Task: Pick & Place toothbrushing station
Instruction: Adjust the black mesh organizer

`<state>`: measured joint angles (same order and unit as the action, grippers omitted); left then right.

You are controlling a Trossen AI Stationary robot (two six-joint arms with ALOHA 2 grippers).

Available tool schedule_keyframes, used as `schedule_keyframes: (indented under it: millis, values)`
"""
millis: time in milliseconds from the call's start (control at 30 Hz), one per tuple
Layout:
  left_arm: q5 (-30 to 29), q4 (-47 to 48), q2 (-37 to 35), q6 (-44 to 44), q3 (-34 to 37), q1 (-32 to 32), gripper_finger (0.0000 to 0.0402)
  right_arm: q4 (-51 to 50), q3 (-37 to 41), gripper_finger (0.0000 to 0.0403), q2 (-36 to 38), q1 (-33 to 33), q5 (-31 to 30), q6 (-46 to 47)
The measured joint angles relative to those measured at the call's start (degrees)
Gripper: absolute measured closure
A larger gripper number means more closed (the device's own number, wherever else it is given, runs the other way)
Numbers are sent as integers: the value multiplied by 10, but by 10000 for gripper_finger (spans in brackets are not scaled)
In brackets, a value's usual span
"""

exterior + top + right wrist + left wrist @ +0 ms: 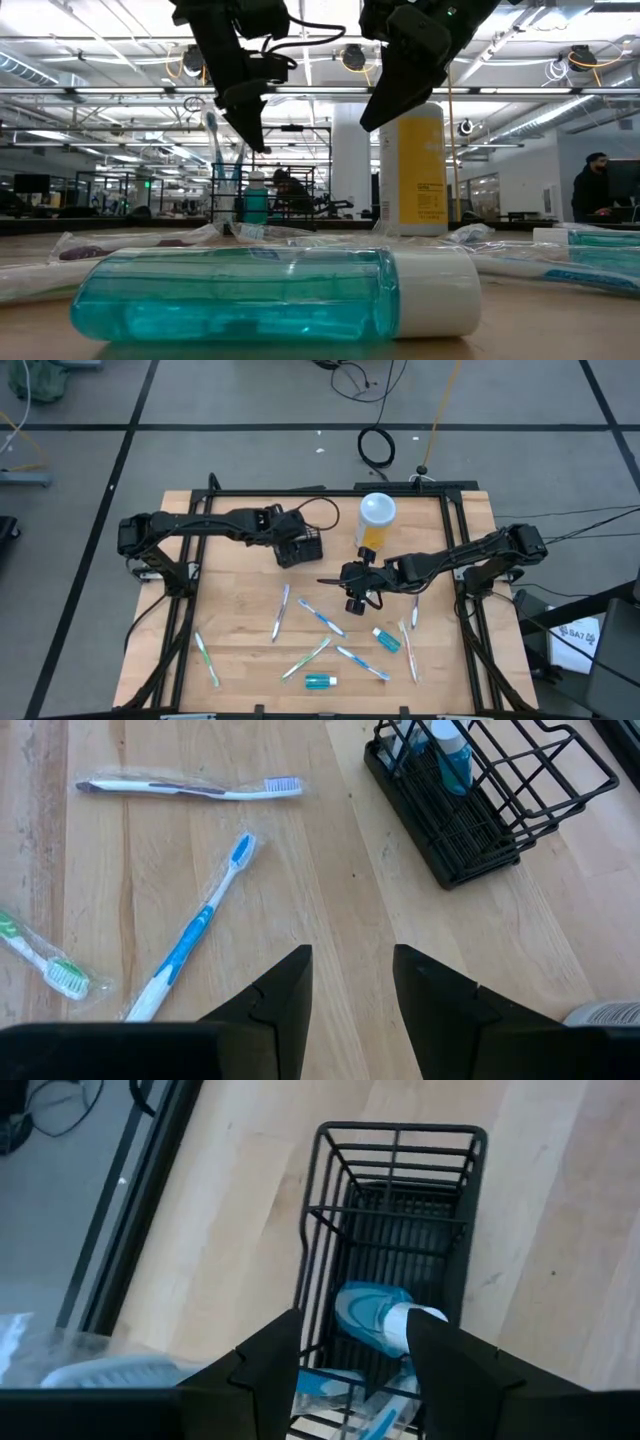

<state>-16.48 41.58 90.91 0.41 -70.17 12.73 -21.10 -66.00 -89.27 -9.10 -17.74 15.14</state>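
The toothbrushing station (pixel 400 1190) is a small black wire rack standing on the wooden table at the far left-centre (pixel 310 552). Inside it are a blue bottle with a white cap (pixel 375 1315) and wrapped toothbrushes standing upright (pixel 212 150). My left gripper (pixel 355 1380) hovers open just above the rack, pointing steeply down, with one finger on either side of the bottle's top. My right gripper (pixel 352 990) hangs open over bare wood near the table's middle (pixel 355 588), to the right of the rack (pixel 470 810), with nothing between its fingers.
A tall white and yellow container with a white lid (pixel 377 520) stands right of the rack. Several wrapped toothbrushes (pixel 320 618) and two small blue bottles (pixel 320 681) (pixel 387 639) lie toward the near edge. Black frame rails (pixel 185 600) border the table.
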Motion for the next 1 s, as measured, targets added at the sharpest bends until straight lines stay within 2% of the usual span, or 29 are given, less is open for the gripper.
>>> schedule_keyframes:
  millis: [100, 333, 467, 667, 867, 1000]
  values:
    - [3, 0, 0, 7, 0, -2, 211, 0, 0, 266, 0, 0, 0, 0]
    - [73, -12, 0, 60, 0, -35, 211, 0, 0, 266, 0, 0, 0, -13]
    - [54, -14, 0, 79, 0, -55, 211, 0, 0, 266, 0, 0, 0, -13]
    - [-16, -11, 0, 43, 0, -74, 211, 0, 0, 266, 0, 0, -1, -13]
    - [-16, 12, 0, 48, 10, -77, 211, 0, 0, 266, 0, 0, 0, -13]
    - [-2, 16, -1, 34, 41, -75, 211, 0, 0, 266, 0, 0, 0, -13]
